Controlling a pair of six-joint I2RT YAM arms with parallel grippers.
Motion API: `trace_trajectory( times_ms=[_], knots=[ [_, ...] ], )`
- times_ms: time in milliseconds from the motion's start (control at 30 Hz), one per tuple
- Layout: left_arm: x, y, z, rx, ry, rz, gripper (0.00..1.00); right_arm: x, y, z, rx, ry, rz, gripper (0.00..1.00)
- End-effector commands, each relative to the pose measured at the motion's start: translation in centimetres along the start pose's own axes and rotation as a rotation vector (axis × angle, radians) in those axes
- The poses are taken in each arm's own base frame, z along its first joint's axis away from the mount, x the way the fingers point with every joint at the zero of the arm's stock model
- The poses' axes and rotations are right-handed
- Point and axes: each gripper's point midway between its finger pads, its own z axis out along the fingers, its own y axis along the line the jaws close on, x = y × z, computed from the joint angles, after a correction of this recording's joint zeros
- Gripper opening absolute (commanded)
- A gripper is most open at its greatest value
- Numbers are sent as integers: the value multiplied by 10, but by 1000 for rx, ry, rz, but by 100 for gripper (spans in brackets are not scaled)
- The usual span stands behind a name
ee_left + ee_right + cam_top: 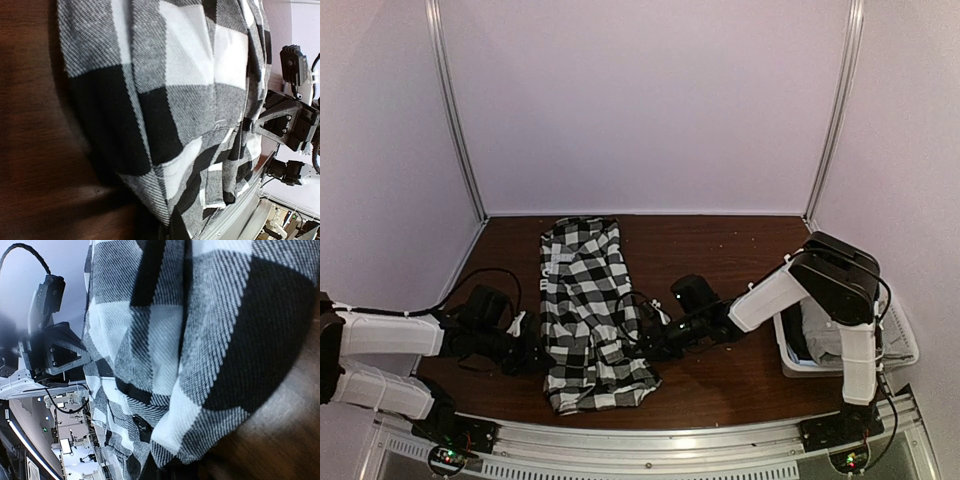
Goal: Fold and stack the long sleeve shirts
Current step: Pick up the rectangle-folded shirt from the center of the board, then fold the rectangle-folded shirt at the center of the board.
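Note:
The black-and-white checked long sleeve shirt lies as a long narrow strip down the left half of the table. My left gripper is low at the strip's left edge, shut on the cloth. In the left wrist view the checked cloth runs down into the gripper. My right gripper is at the strip's right edge, also shut on the cloth. In the right wrist view a fold of the shirt gathers into the gripper. The fingertips themselves show at the bottom edge of both wrist views.
A white lattice basket stands at the table's right edge under the right arm, with grey cloth bundled in it. Brown table shows beyond and beside the shirt. White walls close in the back and sides.

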Motion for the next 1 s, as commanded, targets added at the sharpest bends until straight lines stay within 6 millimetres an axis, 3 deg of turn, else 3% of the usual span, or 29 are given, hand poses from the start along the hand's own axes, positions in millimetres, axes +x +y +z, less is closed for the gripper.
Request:
trace_trajectory(
  times_ms=[0, 200, 467, 667, 800, 967],
  knots=[
    [-7, -22, -7, 45, -6, 18, 0, -14, 22, -10, -12, -40, -50, 0],
    [-12, -39, -14, 94, -14, 2, 0, -20, 42, -20, -8, -58, -86, 0],
    [-34, -56, -33, 167, -82, -84, 0, -45, 72, -37, -34, -123, -114, 0],
    [-67, -62, -47, 286, -173, -174, 0, -86, 84, -38, -74, -187, -108, 0],
    [-100, -64, -46, 306, -212, -173, 0, -124, 70, -31, -69, -238, -74, 0],
    [-144, -49, -33, 254, -275, -212, 0, -168, 51, -18, -51, -280, -48, 0]
  ],
)
